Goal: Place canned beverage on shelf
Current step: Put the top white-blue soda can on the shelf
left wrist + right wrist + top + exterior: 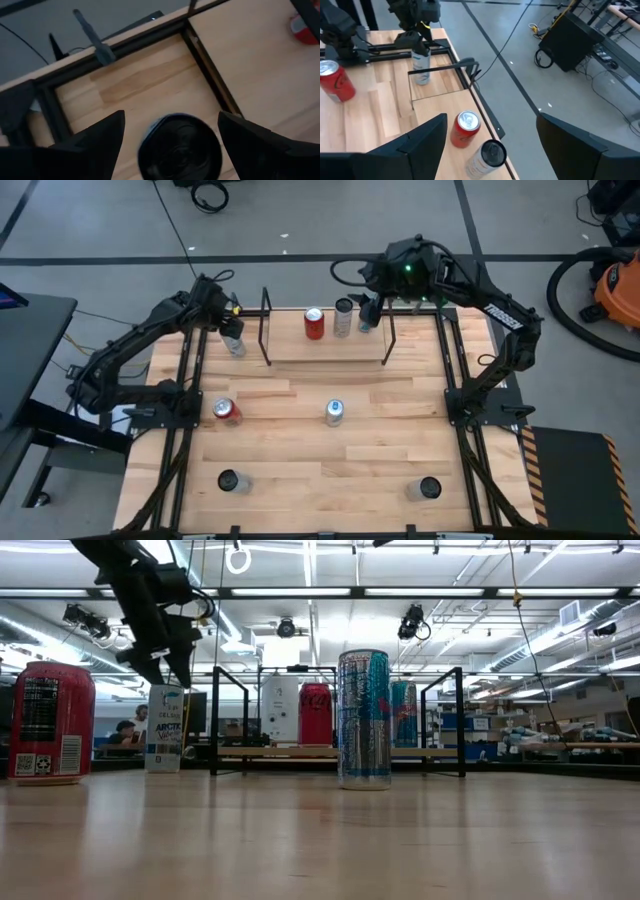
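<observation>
The shelf (325, 348) stands at the table's far middle. On its board stand a red can (314, 323), a white can (343, 317) and a teal can (403, 713). My right gripper (491, 117) hovers open above the shelf's right end with nothing between its fingers. Left of the shelf, a white can (165, 730) with a dark top (180, 150) stands upright on the table. My left gripper (171, 114) is open just above it, slanting down, one finger on either side of the can's top, with a gap showing on both sides.
Nearer on the table stand a red can (227, 411) and a tall silver-blue can (334, 412). Two dark-topped cans (231, 480) (429, 488) stand close to the near edge. Black frame rails (185, 380) run along both sides of the table.
</observation>
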### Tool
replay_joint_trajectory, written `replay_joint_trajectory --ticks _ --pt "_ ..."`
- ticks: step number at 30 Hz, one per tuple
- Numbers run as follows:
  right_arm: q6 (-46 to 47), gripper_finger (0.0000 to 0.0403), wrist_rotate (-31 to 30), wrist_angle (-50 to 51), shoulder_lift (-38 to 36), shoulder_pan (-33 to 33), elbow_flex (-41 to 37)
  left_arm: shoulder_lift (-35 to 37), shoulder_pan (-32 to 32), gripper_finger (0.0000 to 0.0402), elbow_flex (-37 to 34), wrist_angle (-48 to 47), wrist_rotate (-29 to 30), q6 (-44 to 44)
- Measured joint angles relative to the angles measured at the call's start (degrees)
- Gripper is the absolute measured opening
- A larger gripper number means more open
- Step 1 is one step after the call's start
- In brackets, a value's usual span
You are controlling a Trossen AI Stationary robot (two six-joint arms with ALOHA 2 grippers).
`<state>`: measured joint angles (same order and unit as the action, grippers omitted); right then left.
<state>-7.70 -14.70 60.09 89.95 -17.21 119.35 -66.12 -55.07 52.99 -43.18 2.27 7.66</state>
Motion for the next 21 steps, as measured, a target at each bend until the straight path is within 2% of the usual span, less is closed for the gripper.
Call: replay_joint_trajectory --ticks 9,21 --pt "1.2 0.0313 2.9 0.3 0.0 -1.4 0.0 -0.3 0.0 0.0321 0.0 -3.2 -1.0 -1.2" --pt "1.5 0.0313 3.0 0.5 0.0 -1.4 0.0 -0.3 0.1 0.0317 0.0 -4.9 -1.0 -1.5"
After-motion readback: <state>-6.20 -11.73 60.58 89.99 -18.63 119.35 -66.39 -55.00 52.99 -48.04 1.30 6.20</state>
